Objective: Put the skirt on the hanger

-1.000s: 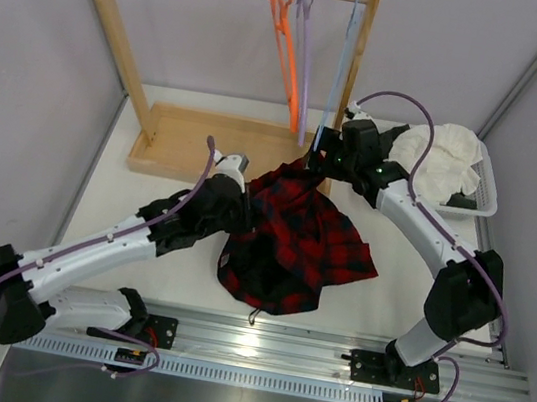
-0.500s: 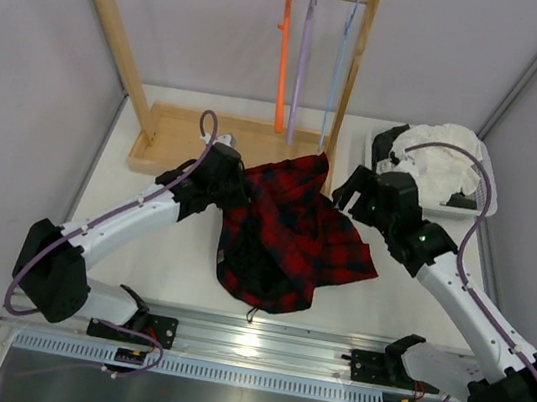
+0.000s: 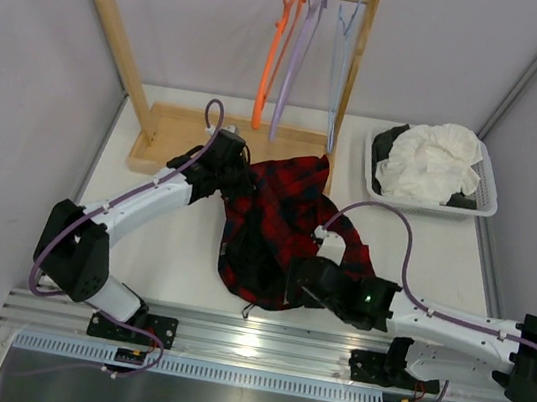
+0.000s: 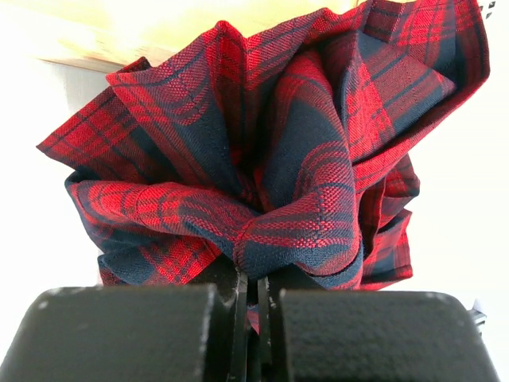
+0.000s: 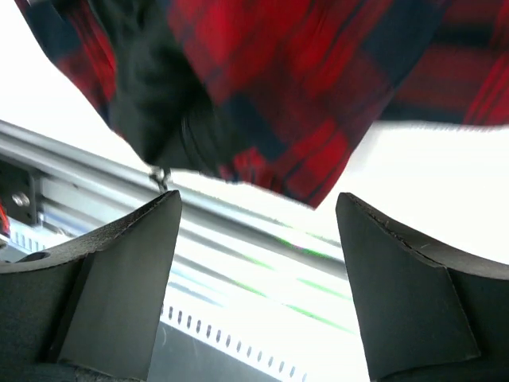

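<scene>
The red and black plaid skirt lies crumpled on the white table in front of the rack. My left gripper is shut on its upper left edge; the left wrist view shows the skirt bunched right above the closed left gripper. Low over the table, my right gripper stands open at the skirt's near edge. In the right wrist view nothing lies between the fingers of that gripper, and the skirt hangs just beyond them. The lavender hanger hangs on the wooden rod.
An orange hanger and a pale blue hanger flank the lavender one on the wooden rack, whose base sits behind the skirt. A white basket with a white garment stands back right. A metal rail runs along the near edge.
The right arm has swung from the rack down to the skirt's near edge. The left gripper has drawn the skirt's corner back toward the rack. The hangers are swinging.
</scene>
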`<action>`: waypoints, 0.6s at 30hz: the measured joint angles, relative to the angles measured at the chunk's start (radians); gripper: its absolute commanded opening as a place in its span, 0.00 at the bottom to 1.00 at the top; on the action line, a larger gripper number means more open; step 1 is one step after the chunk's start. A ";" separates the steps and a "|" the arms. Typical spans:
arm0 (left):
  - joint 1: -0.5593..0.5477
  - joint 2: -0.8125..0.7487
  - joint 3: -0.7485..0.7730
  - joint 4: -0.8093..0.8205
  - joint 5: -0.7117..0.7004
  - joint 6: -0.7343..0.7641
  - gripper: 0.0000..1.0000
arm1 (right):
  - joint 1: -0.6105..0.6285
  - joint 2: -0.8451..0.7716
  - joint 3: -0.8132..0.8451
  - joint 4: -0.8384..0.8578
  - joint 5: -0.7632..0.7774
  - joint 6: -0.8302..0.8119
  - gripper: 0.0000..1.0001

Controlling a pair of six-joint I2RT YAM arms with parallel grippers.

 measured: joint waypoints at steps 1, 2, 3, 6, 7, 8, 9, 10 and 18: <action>0.000 0.000 0.000 0.000 0.000 0.000 0.00 | 0.028 0.008 -0.003 -0.008 0.011 0.024 0.85; 0.000 0.000 0.000 0.000 0.001 0.000 0.00 | 0.062 0.019 -0.005 -0.011 0.021 0.058 0.87; 0.000 0.000 0.000 0.000 0.001 0.000 0.00 | 0.093 0.028 -0.007 -0.013 0.025 0.088 0.87; 0.000 0.000 0.000 0.000 0.001 0.001 0.00 | 0.148 0.062 -0.027 0.012 0.027 0.160 0.88; 0.000 0.000 0.000 0.000 0.001 0.000 0.00 | 0.153 0.077 -0.039 0.030 0.026 0.180 0.87; 0.000 0.000 0.000 0.000 0.002 0.001 0.00 | 0.155 0.092 -0.049 0.045 0.026 0.193 0.86; 0.000 0.000 0.000 0.000 0.002 0.001 0.00 | 0.156 0.111 -0.061 0.058 0.026 0.209 0.85; 0.000 0.000 0.000 0.000 0.002 0.001 0.00 | 0.156 0.131 -0.070 0.067 0.026 0.221 0.84; 0.000 -0.002 -0.001 0.000 0.000 0.002 0.00 | 0.072 0.179 -0.124 0.136 0.041 0.257 0.26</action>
